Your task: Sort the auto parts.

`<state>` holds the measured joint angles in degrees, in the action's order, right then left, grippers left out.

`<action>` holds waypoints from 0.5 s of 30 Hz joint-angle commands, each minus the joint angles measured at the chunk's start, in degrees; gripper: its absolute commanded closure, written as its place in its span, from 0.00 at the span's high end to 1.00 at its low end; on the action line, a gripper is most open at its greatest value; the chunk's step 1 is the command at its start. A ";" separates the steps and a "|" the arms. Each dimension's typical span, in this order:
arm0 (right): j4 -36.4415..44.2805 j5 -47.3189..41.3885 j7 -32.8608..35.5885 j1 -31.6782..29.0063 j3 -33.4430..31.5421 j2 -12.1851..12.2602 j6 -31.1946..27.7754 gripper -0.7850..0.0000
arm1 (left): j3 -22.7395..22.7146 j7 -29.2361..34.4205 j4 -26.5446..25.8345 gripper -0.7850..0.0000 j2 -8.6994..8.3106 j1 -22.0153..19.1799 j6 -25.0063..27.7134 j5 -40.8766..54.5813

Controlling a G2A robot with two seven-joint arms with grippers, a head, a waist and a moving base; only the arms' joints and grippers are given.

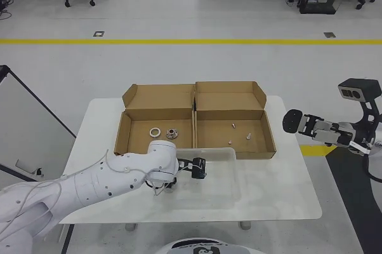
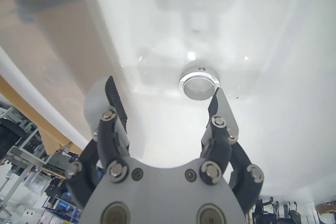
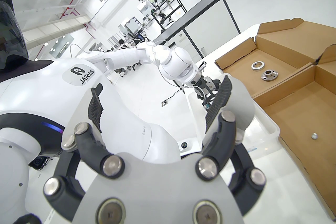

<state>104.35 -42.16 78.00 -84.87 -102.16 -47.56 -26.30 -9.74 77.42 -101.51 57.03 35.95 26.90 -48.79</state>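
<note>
top view has the left gripper (image 1: 199, 168) low inside the clear bin (image 1: 224, 190), near the bin's far left corner. left wrist view shows its fingers (image 2: 115, 99) spread wide and holding nothing. a silver collar (image 2: 199, 82) lies on the bin floor just off one fingertip; whether they touch cannot be told. the right gripper (image 1: 292, 121) hangs in the air past the right edge of the table (image 1: 286, 197), well apart from the parts, its fingers (image 3: 223, 96) wide and empty too. two open cardboard boxes sit side by side behind the bin. the left box (image 1: 124, 136) holds a ring (image 1: 155, 132) and a flange (image 1: 172, 133). the right box (image 1: 267, 143) holds three small parts (image 1: 232, 125).
</note>
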 commanded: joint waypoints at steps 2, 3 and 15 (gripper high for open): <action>0.00 0.01 0.00 0.00 0.00 0.00 0.00 1.00 | 0.00 0.13 0.49 0.70 0.23 0.23 -0.13 -0.44; 0.00 0.01 0.00 0.00 0.00 0.00 0.00 1.00 | 0.00 0.17 0.69 0.70 0.29 0.37 -0.17 -0.60; 0.00 0.01 0.00 0.00 0.00 0.00 0.00 1.00 | 0.00 -0.55 2.27 0.69 0.88 1.50 0.56 -1.41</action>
<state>104.35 -42.16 78.00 -84.87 -102.16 -47.56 -26.30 -9.74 77.04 -99.48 57.84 37.33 27.29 -50.15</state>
